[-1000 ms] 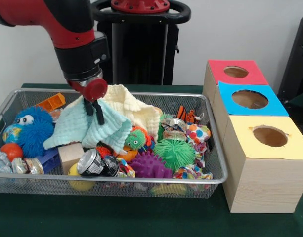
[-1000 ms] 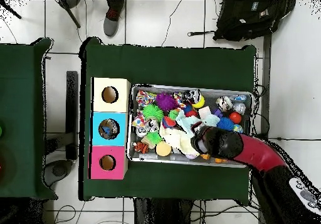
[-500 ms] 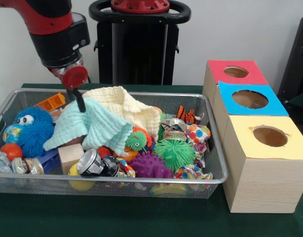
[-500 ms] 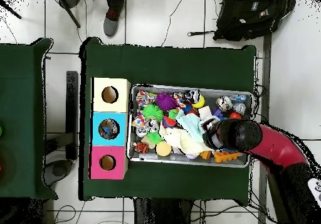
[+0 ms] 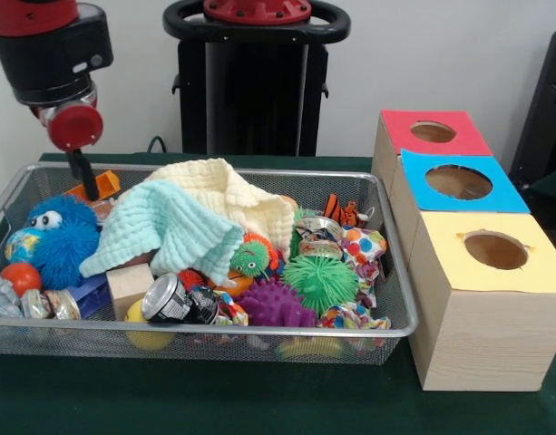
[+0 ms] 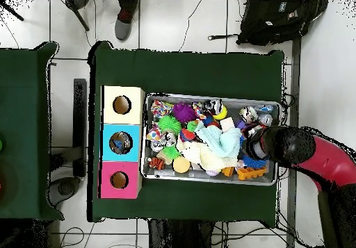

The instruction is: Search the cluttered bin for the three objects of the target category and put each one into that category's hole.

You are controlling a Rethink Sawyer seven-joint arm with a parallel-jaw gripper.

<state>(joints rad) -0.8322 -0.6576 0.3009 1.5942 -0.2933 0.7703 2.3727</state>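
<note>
The gripper [image 5: 85,181] hangs over the far left corner of the wire bin [image 5: 386,331]; its dark tips look pressed together with nothing between them. Just beside the tips sits an orange block [image 5: 94,187], and below them a blue fuzzy toy with googly eyes [image 5: 58,237]. Further along lie a mint cloth [image 5: 169,231] and a cream cloth [image 5: 241,198], heaped over the clutter. Beyond these are a drinks can [image 5: 173,301], a purple spiky ball [image 5: 276,304] and a green spiky ball [image 5: 321,281]. Well away, past the bin's other end on the green worktop [image 5: 259,408], stand three wooden boxes with round holes: yellow [image 5: 495,249], blue [image 5: 459,181] and red [image 5: 432,131].
</note>
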